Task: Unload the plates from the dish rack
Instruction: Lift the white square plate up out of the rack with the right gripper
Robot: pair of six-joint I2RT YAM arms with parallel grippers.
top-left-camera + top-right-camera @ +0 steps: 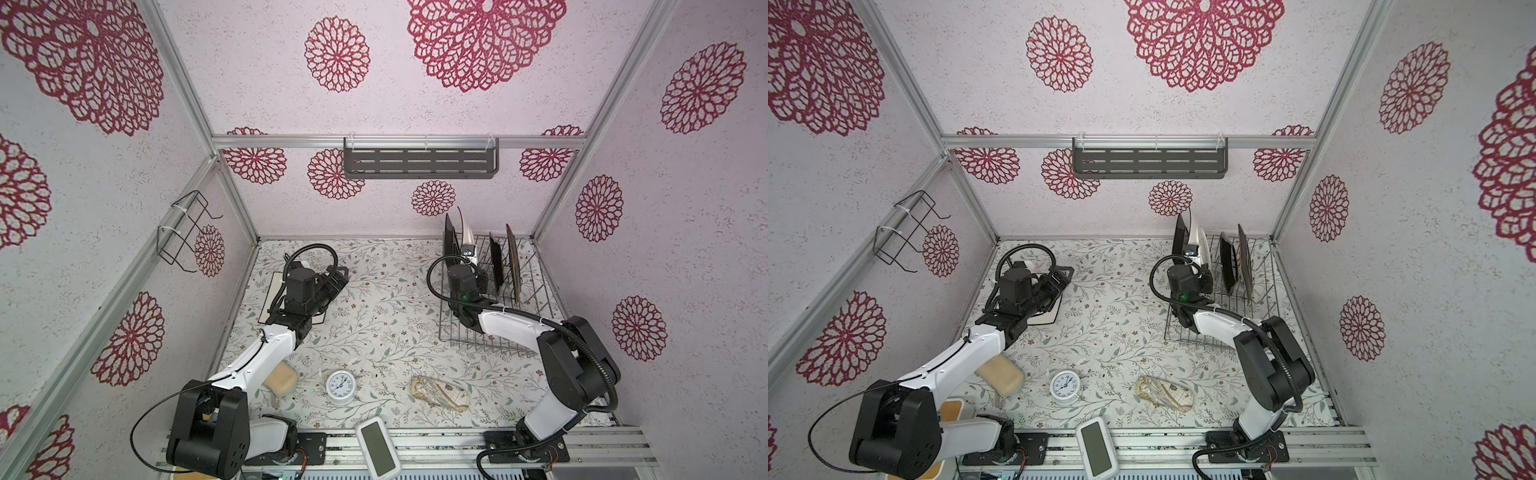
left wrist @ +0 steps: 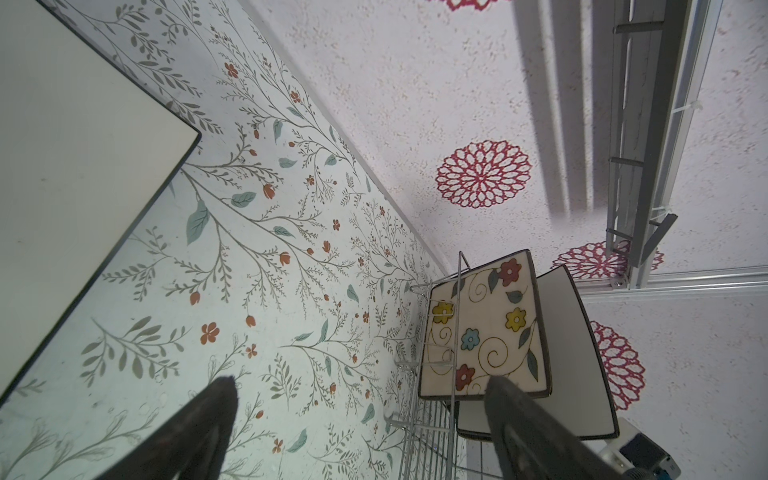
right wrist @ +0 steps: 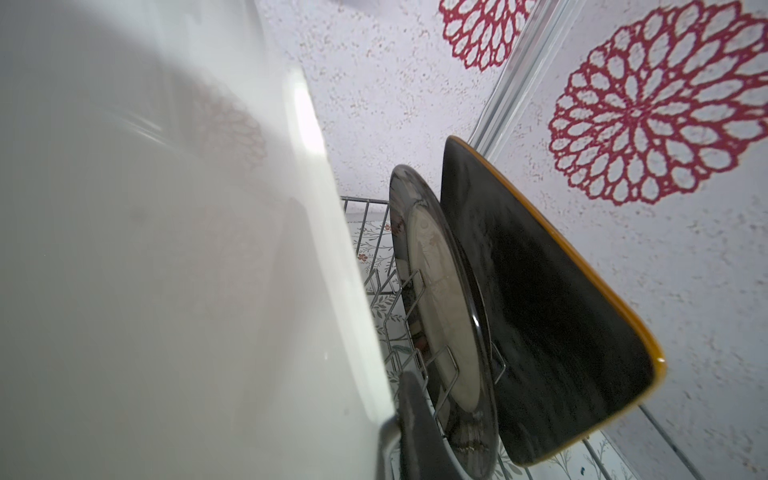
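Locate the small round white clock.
The small round white clock stands front-centre in both top views, between a beige rounded block and a crinkled clear packet.

You can read only the hour numerals on the dial of the small white clock (image 1: 340, 385) standing on the worktop (image 1: 374, 316), mostly too small beyond the 12.

The left arm (image 1: 266, 353) stretches out well to the left of the dish rack (image 1: 536, 286). Its wrist is bent, and the left gripper (image 1: 341, 277) points toward the rack with its jaws spread wide, holding nothing. The right arm (image 1: 511, 326) folds over the rack's near left corner. The right gripper (image 1: 468, 253) is clamped on the rim of a white plate (image 1: 466, 235) at the rack's far left end.
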